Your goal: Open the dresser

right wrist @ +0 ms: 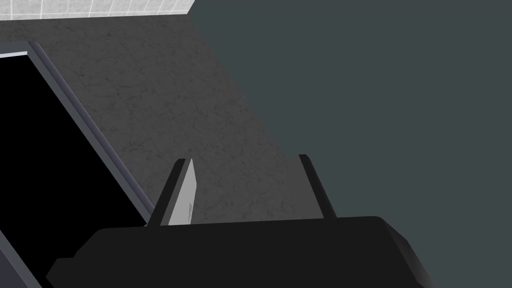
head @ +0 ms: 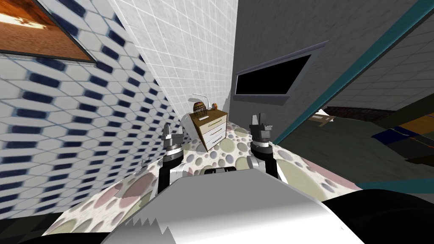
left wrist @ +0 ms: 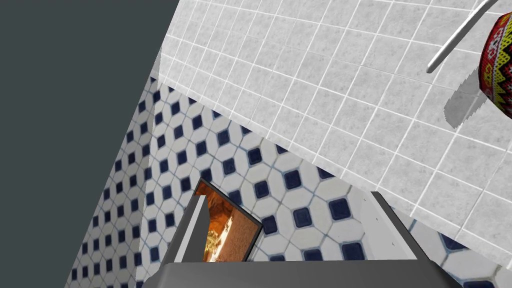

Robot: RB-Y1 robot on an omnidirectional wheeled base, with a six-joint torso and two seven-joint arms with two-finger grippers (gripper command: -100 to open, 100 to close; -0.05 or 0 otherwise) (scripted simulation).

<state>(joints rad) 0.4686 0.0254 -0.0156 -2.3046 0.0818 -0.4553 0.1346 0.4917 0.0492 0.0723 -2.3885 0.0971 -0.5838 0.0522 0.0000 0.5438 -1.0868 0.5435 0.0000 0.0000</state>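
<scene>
**Dresser shut and out of reach, both claws apart and holding nothing**

Head view: a low dresser (head: 214, 127) with a brown top and three cream drawer fronts, each with a bar handle, stands ahead of the two claws and between them. It is well apart from both and backs onto a wall of white square tiles (head: 186, 46). All three drawer fronts sit flush, so the dresser is closed. On its top stands an egg-shaped vase (head: 200, 109) with a dark zigzag pattern. A thin, white, curved rod (head: 199, 96) rises behind the vase, and a small orange object (head: 215, 105), too small to identify, sits on the side nearer the right claw. The left claw (head: 173, 131) points ahead over a pale floor covered in round spots (head: 292, 167). It is close to a wall of white tiles with dark blue diamonds (head: 84, 118). The right claw (head: 259, 119) is held at about the same height on the dresser's other side.

Left wrist view: the left claw's fingers (left wrist: 194, 232) stand wide apart with nothing between them. The vase, here red, yellow and black, and the white rod lie well beyond the fingertips and off to one side.

Right wrist view: the right claw's fingers (right wrist: 182, 200) are likewise spread, touching nothing.
</scene>
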